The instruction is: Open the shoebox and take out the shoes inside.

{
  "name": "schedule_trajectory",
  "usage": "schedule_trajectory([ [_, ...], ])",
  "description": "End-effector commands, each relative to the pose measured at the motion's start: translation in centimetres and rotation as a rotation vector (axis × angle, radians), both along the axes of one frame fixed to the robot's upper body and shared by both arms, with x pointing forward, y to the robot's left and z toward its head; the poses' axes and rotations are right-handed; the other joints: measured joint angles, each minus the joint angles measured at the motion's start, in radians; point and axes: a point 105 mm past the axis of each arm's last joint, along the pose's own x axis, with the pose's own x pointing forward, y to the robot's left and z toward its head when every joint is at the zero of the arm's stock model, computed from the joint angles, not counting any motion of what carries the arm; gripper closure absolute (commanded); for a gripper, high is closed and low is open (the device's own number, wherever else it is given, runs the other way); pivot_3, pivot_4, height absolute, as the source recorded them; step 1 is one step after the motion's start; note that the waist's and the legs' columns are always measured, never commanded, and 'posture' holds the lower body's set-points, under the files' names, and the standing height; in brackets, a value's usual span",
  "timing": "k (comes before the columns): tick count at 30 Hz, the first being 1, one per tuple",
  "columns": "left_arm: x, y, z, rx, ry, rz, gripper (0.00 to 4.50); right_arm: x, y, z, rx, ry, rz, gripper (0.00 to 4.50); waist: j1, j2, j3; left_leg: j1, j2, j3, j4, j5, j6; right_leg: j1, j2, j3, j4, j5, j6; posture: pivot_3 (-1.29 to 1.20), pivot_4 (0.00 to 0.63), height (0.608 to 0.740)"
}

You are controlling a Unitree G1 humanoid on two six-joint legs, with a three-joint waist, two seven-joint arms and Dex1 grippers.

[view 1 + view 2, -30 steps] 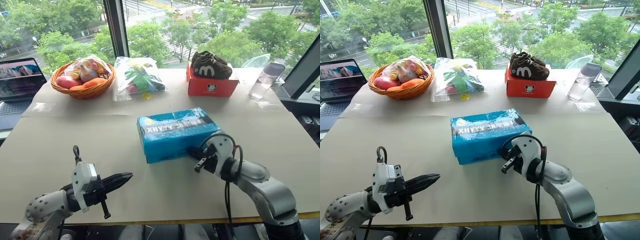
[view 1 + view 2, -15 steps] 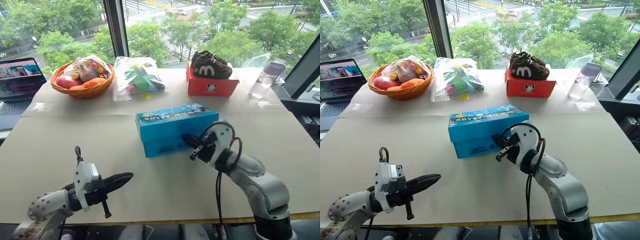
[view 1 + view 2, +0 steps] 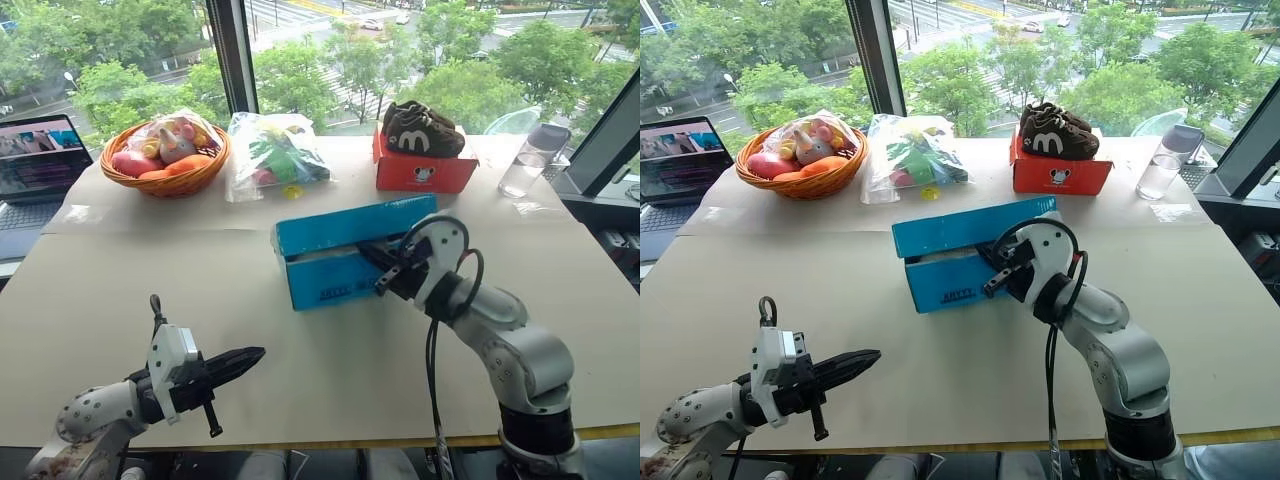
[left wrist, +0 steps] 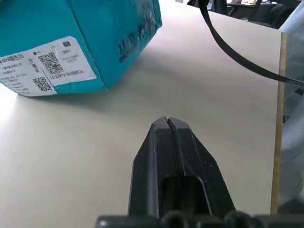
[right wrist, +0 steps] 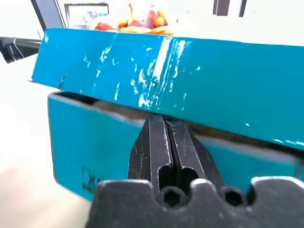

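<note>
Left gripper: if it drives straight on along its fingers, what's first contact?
Probably the shoebox. The shut left gripper hangs over bare table, aimed roughly at the box's labelled end corner. Depth is unclear; it might just skim past that corner.

The scene is lit by bright daylight entering through the large window (image 3: 330,60) behind the table (image 3: 120,290). The trees outside the window are rendered bright but not washed out. The pale tabletop is evenly lit, and only soft, short shadows are cast toward the camera beside the shoebox (image 3: 340,262). In the right wrist view, the background above the shoebox lid is blown out to near white, and the basket (image 5: 142,21) there is hazy. Streaks of glare are seen on the lid's front face. In the left wrist view, the near fingers (image 4: 176,161) are slightly soft, while the label on the shoebox is readable.
</note>
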Motion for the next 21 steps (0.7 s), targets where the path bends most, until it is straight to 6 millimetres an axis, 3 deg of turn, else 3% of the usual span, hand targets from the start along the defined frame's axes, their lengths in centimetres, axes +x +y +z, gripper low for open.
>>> schedule_trajectory([
  [1,0.0,-0.1,0.4,0.002,-0.034,-0.008,4.5,-0.9,1.0,1.6,0.002,-0.069,0.069,4.44,0.0,0.0,0.0,0.0,0.0,0.0,0.0,0.0,0.0,0.0,0.0,0.0,0.0,0.0,0.0,0.0,0.15,0.74],
  [7,0.1,-0.1,0.4,0.005,-0.038,-0.008,4.5,-0.1,0.9,2.1,-0.015,-0.087,0.043,4.44,-0.001,0.0,0.0,0.0,0.0,0.0,0.0,0.0,0.0,0.0,0.0,0.0,0.0,0.0,0.0,0.0,0.15,0.74],
  [11,0.2,-0.3,0.5,0.003,-0.041,-0.008,4.5,0.3,1.8,4.2,-0.083,-0.168,0.094,4.44,-0.001,0.001,0.001,0.0,0.0,0.0,0.0,0.0,0.0,-0.001,0.0,0.0,0.0,0.0,0.0,0.0,0.15,0.74],
  [17,0.2,-1.0,0.4,-0.007,-0.035,-0.017,4.5,4.7,4.7,9.4,-0.164,-0.314,0.085,4.44,-0.017,0.003,0.002,0.0,0.0,0.0,-0.001,0.0,0.0,-0.003,0.001,0.0,0.001,0.001,-0.001,0.0,0.15,0.74],
  [21,0.3,-1.0,0.6,-0.009,-0.041,-0.006,4.5,7.0,5.7,9.9,-0.174,-0.317,0.032,4.44,-0.022,0.003,0.002,-0.001,0.0,0.0,-0.003,0.0,0.0,-0.005,0.001,0.0,0.001,0.001,-0.002,0.0,0.15,0.74],
])
